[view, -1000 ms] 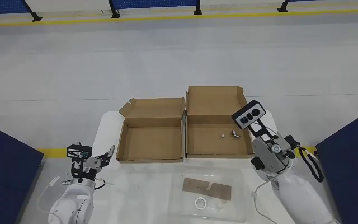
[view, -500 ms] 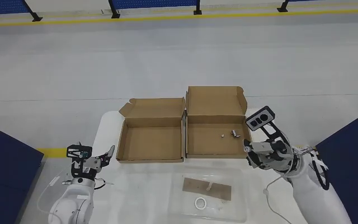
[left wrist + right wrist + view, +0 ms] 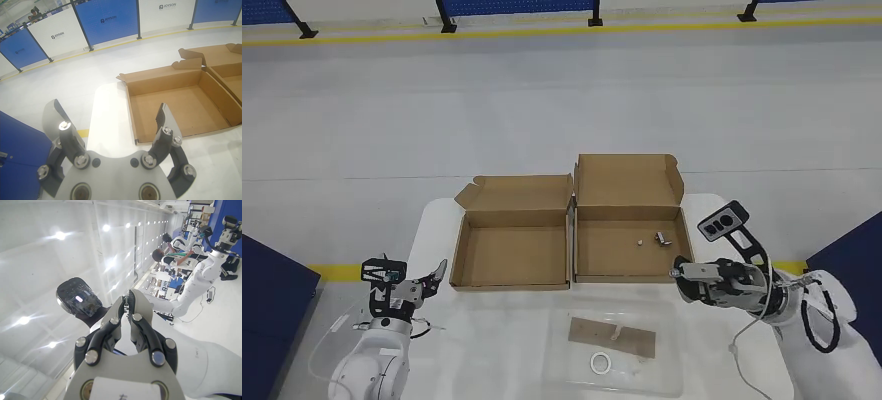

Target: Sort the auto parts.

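The left gripper (image 3: pixel 109 106) hovers spread wide at the left edge of the table (image 3: pixel 492 320). The right gripper (image 3: pixel 126 300), fingers pressed together, is at the near right corner of the right box (image 3: pixel 612 262). Two small parts (image 3: pixel 662 238) lie inside it, and a white ring (image 3: pixel 599 362) lies in the clear tray (image 3: pixel 674 384).

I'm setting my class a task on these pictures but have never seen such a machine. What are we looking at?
It is a two-armed robot sorting auto parts at a white table. The wide picture looks down from above its arms; the other two come from cameras on its wrists. On the table stand two open cardboard boxes, a left box and a right box, which holds two small parts. Nearer the robot, a clear tray holds a cardboard piece and a white ring. The left gripper is open with nothing in it; the right gripper pinches a small metal part.
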